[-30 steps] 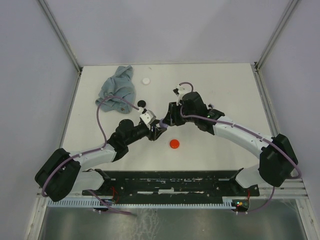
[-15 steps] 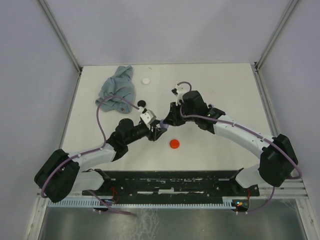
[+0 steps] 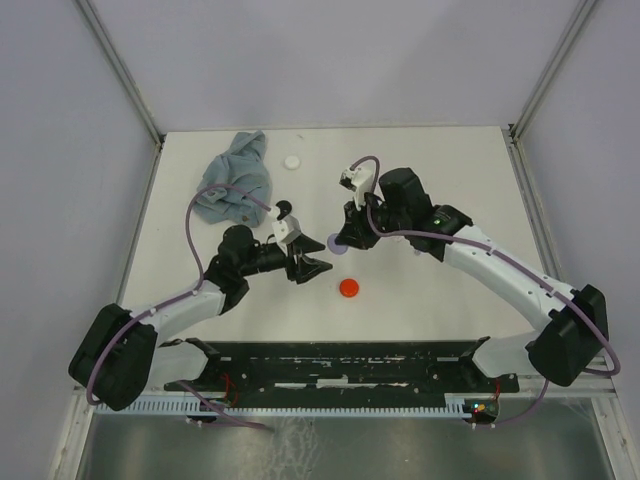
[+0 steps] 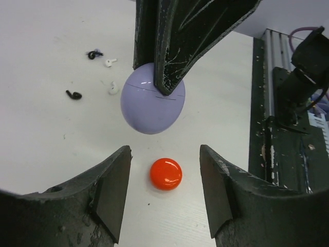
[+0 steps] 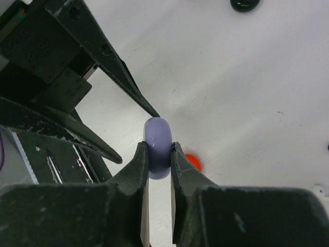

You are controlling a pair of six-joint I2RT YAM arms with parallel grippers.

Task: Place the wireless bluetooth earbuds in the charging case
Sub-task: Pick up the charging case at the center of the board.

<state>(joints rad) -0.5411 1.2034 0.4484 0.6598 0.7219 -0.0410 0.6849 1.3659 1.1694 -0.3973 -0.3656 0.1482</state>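
Above the table (image 4: 51, 128), your right claw (image 5: 159, 150) clamps the closed lavender charging case (image 4: 152, 100), your left claw (image 4: 164, 157) stands apart and empty, and the earbuds (image 4: 74, 94) lie loose on it, none yet inserted.

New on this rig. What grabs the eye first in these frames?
The lavender case stands out: it is pinched edge-on in the right end effector, apparently lifted off the table near its middle. The left end effector faces it with its jaws open and empty, and a red disc lies on the table close by. A crumpled blue-grey cloth sits at the far left.
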